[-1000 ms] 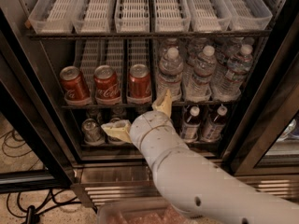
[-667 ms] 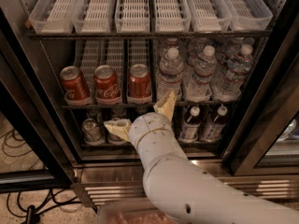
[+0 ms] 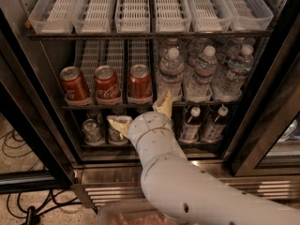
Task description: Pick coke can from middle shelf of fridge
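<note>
- The white robot arm's gripper (image 3: 138, 107) sits at the front edge of the thin dark metal middle shelf (image 3: 93, 106) of the black-framed display fridge (image 3: 42, 125).
- Its jaws are spread wide and hold nothing.
- The red aluminium coke can (image 3: 140, 82), rightmost of three alike, stands upright on that shelf just above the gripper.
- Clear plastic water bottles (image 3: 201, 74) stand to its right.

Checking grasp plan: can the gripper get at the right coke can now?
Likely yes. The gripper is open just below the right coke can, at the middle shelf front edge. Nothing stands in front of the can; it must rise a little.
</note>
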